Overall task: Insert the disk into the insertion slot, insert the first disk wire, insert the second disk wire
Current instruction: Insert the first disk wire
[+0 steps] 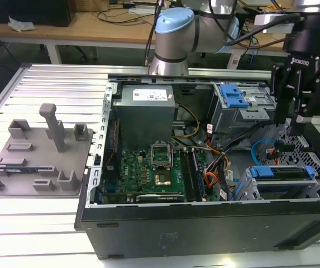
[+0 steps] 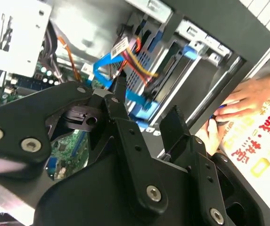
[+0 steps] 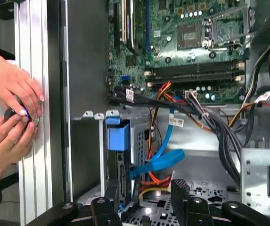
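Jaws released, nothing between them, hanging over the drive corner of the open case. In the first wrist view the blue cable loops just past the fingertips. The orange wires are bunched under it. Neither touches the jaws, and I cannot tell if their plugs are seated. The disk sits in the slot, below the jaws in the exterior view, with its blue carrier edge showing. Further in are the motherboard and the grey power supply. The case stands on a ribbed worktop. A grey fixture tray is on the exterior view's left. A person's hands rest on the worktop rail beside the case, well apart from the jaws. A wooden worktop with cables stands behind.
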Available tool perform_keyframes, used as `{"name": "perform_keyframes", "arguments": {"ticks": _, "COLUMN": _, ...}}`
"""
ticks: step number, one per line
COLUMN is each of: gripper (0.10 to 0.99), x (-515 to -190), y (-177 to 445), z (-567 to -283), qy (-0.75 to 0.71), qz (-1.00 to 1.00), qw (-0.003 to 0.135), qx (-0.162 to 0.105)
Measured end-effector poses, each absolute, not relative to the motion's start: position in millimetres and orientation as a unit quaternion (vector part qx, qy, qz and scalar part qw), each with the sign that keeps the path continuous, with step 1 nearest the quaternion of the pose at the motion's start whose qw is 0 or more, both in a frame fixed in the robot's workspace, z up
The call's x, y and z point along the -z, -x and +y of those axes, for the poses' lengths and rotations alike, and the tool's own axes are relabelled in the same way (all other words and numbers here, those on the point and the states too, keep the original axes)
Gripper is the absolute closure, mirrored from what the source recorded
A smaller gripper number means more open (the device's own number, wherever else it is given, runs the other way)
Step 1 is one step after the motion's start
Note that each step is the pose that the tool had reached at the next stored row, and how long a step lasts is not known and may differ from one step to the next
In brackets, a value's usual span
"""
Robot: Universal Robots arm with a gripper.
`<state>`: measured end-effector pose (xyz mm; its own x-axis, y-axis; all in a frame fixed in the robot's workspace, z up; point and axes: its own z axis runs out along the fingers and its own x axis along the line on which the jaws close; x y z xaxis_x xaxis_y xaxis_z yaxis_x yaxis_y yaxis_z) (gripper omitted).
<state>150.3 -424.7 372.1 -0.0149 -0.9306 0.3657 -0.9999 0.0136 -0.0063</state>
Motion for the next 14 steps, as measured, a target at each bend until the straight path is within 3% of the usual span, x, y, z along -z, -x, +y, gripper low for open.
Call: {"name": "perform_keyframes", "arguments": {"ticks": 14, "gripper": 0.525, "x": -355, "y": -163, "z": -434, "qy": -0.688, "qz": -0.699, "qw": 0.136, "qx": -0.139}}
